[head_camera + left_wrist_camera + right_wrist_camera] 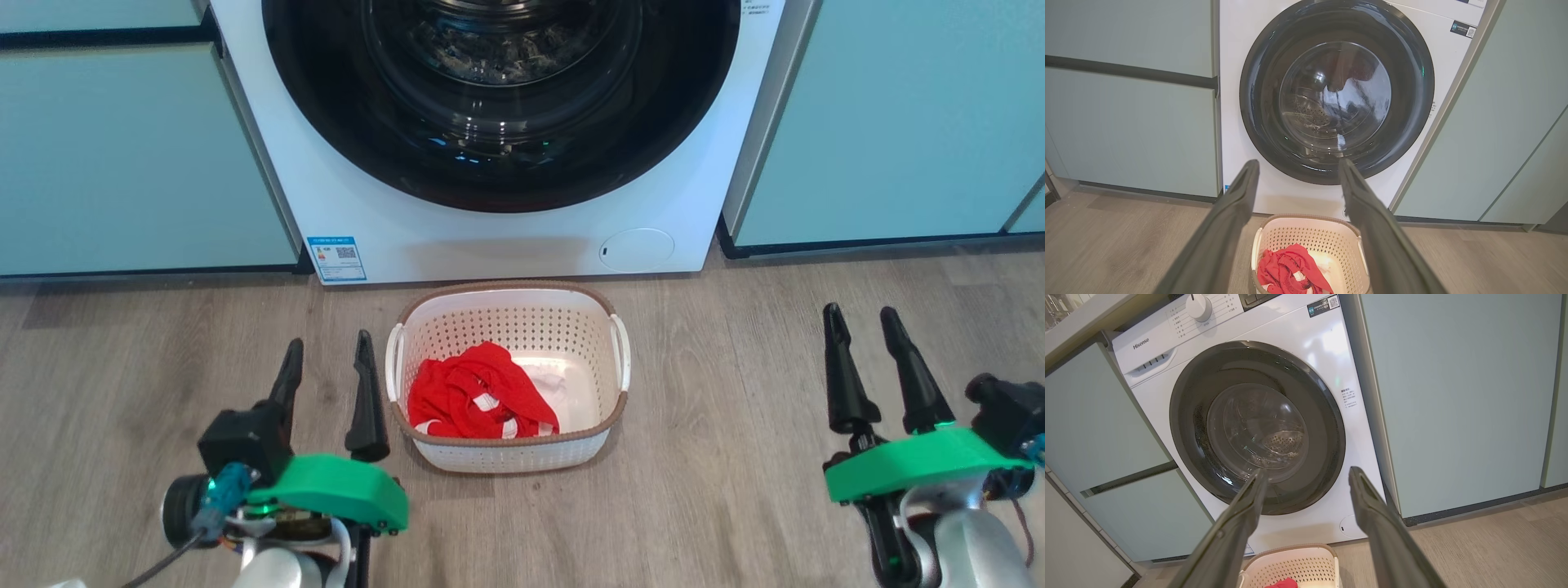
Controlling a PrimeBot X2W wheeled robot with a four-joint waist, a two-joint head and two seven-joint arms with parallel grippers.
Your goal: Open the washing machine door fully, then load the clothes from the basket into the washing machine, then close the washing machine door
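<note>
The white washing machine (506, 237) stands ahead with its round black-rimmed door (498, 163) flat against the front, also seen as the door (1337, 94) and the door (1257, 426). On the floor before it sits the cream basket (510, 457) holding the red and white clothes (478, 396), the same clothes (1290, 269) in the left wrist view. My left gripper (326, 351) hangs open just left of the basket. Far to the basket's right, my right gripper (861, 318) is open too. Both hold nothing.
Pale teal cabinets (139, 155) flank the machine on both sides, with another cabinet (898, 122) at the right. A small round white flap (637, 249) sits low on the machine's front. Wood-look floor (735, 408) surrounds the basket.
</note>
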